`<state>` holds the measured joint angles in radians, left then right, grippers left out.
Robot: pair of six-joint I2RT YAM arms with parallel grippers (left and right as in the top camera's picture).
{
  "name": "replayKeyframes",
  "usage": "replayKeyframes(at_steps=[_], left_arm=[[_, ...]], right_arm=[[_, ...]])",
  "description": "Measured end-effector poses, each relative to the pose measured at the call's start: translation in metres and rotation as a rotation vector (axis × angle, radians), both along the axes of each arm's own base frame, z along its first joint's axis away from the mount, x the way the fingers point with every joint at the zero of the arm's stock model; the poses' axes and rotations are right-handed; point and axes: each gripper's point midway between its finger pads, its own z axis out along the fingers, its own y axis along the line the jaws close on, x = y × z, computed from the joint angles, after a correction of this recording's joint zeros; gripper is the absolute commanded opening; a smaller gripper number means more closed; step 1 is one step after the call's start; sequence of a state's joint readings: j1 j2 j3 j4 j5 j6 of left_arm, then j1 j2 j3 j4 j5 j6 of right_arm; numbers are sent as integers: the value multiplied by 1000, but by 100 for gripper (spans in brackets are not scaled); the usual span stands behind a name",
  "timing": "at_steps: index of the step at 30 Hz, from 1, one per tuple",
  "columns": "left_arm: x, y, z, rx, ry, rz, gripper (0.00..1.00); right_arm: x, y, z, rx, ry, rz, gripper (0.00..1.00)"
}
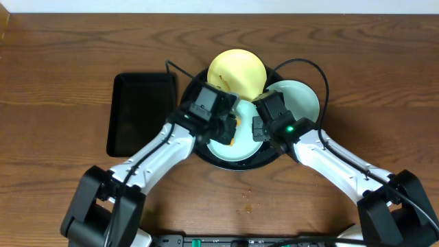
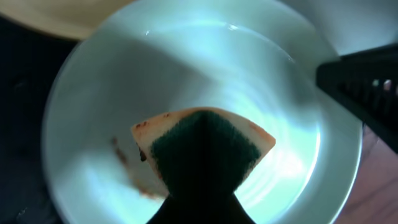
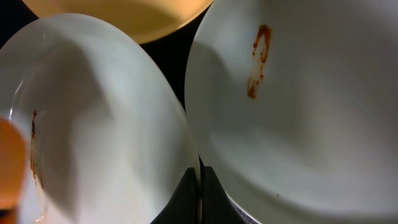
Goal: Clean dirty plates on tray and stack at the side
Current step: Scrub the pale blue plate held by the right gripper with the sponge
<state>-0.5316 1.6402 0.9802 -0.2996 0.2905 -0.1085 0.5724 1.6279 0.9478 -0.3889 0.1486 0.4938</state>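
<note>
Overhead, tray: I see the round tray (image 1: 236,165) mid-bench (image 1: 55,62), carrying the yellow plate (image 1: 236,71), right mint plate (image 1: 296,97) and front mint plate (image 1: 225,150).
Overhead, hands: left hand (image 1: 232,132) and right hand (image 1: 255,129) meet over the front mint plate.
Left wrist: my left hand pinches a sponge (image 2: 205,146) against that plate, beside a brown smear (image 2: 118,149).
Right wrist: my right hand is pressed together on that plate's rim.

The tray (image 1: 240,167), round and glossy black, is sitting mid-bench, slightly toward the far edge. Three plates are resting on it, crowded together. The pale yellow plate (image 1: 236,71) is overhanging the far rim. The right mint-green plate (image 1: 300,99) is overhanging toward the right edge. The near mint-green plate (image 1: 226,149) is lying inside. Both green ones are showing brownish smears.
</note>
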Motion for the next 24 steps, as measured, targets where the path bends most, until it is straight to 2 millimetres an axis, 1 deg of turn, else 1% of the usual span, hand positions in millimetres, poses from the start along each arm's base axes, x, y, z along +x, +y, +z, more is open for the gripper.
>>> replayKeyframes(at_steps=[4,6,10,18,22,24], left_arm=[[-7,-12,-7,-21,-30,-31,7],[-12,-14,-13,-15,-28,-40,7],[-15,-8,-21,26,-33,-28,8],[-13,-2,-24,50,-44,-3,7],[-20,3,-35,60,-31,0,7],[-19,6,-39,69,-45,10,7]], right_arm=[[0,0,0,0,0,0,1],[0,0,0,0,0,0,1],[0,0,0,0,0,0,2],[0,0,0,0,0,0,1],[0,0,0,0,0,0,2],[0,0,0,0,1,0,2]])
